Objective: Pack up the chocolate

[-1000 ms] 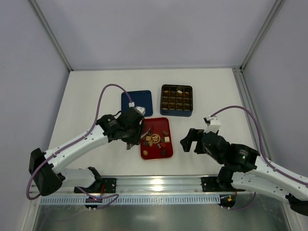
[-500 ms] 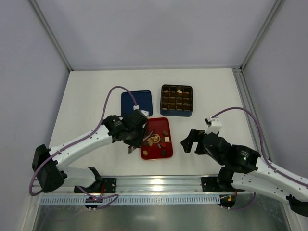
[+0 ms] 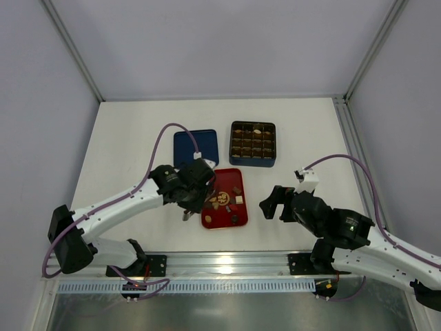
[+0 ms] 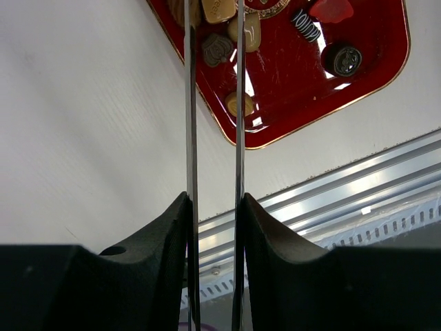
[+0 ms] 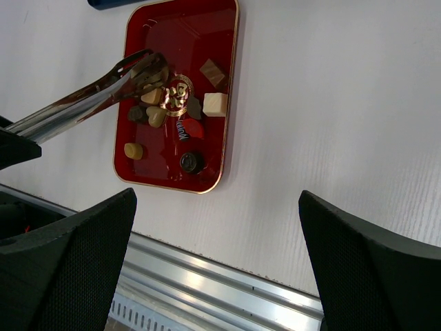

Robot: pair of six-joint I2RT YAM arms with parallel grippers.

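The left pincer, partly closed, grips metal tongs; their tips flank a tan piece of chocolate on the red tray. The right pincer gapes wide, empty, well apart.

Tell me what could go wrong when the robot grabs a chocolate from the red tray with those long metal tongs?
1. The chocolate pieces lie bunched together under the tips of the tongs, so the tongs might pinch two or knock neighbours around the red tray.
2. The blades look thin and smooth, so a piece might slip out on the way to the blue box.
3. The left end effector grips the tongs far from their tips, so they may wobble.
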